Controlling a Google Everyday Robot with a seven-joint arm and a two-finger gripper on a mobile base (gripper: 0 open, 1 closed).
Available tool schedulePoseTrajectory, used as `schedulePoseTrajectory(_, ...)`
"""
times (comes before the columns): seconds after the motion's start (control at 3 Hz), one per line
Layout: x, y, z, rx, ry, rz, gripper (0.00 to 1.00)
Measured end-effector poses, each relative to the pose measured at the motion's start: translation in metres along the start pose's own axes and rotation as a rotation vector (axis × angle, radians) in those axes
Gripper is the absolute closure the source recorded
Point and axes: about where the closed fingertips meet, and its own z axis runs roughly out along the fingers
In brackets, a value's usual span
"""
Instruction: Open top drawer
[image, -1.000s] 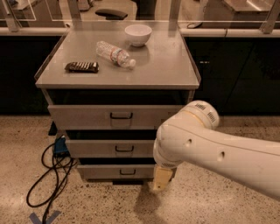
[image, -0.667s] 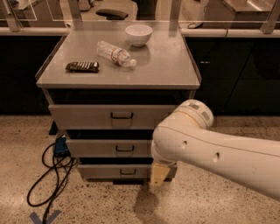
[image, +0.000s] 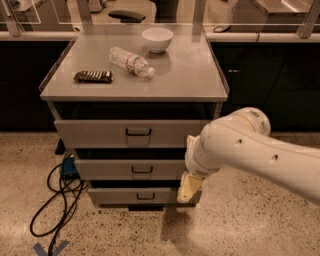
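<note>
Versus 0.7 s ago: the white robot arm (image: 260, 155) sits further right and a little higher in view. Its cream-coloured hand (image: 190, 186) has risen with it and now hangs in front of the right end of the bottom grey drawer (image: 135, 196), just below the middle grey drawer (image: 125, 169). The hand is open. The top drawer (image: 100, 134), grey metal with the tallest front panel, shows no shift against the earlier frame. It sits directly under the grey metal tabletop (image: 190, 80), with a dark band between the tabletop edge and the panel. The panel faces the camera; its long axis runs left-right and level, with a small black pull handle (image: 138, 132) centred on it. The arm covers the panel's right end. The hand is apart from the handle, lower and to its right. On the tabletop: a dark snack packet (image: 93, 76) at left, a clear plastic bottle (image: 131, 62) lying on its side near centre, and a white bowl (image: 157, 39) upright at the back. The floor (image: 250, 225) is speckled beige terrazzo. Black cables (image: 50, 210) loop on it left of the drawers, and a blue tape mark (image: 50, 247) lies at the bottom edge. Dark counter fronts (image: 260, 75) run behind.
</note>
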Motion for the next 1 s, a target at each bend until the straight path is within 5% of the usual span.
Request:
schedulePoseTrajectory(0.33,-0.007,-0.04,0.017,-0.047,-0.114,-0.009,0.0)
schedulePoseTrajectory(0.67,-0.018,-0.059,0.045,-0.075,-0.187,-0.134,0.0)
schedulePoseTrajectory(1.0,-0.018,-0.061,0.047,-0.068,-0.192,-0.193,0.0)
